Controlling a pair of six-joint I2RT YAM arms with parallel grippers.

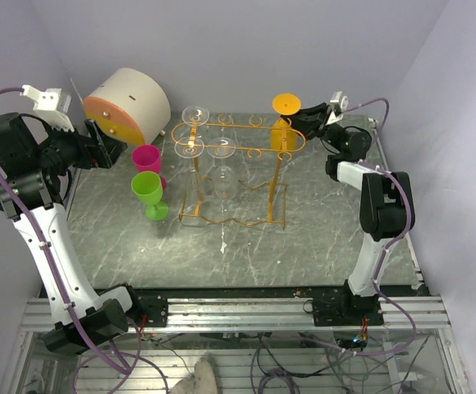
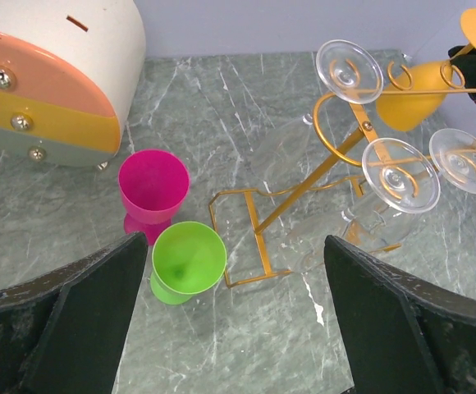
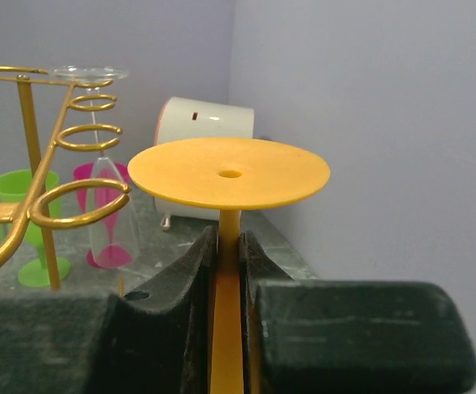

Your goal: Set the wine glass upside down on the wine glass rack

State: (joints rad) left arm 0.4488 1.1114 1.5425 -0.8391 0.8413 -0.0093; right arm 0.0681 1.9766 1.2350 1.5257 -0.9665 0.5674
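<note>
Orange plastic, our glass [image 3: 228, 171] is inverted, foot up, at the rack's [image 3: 31, 139] right end. Our right gripper [image 3: 226, 246], reaching left, pinches its stem; our left gripper [image 2: 234, 316] hovers far left, spread wide.

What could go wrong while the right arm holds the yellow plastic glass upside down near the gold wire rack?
1. The right fingers clamp the stem of the yellow plastic wine glass just under its round foot, so they may hit the gold wire rack when the stem enters a loop.
2. A push could shake the thin-legged rack and the three clear glasses hanging on it.
</note>
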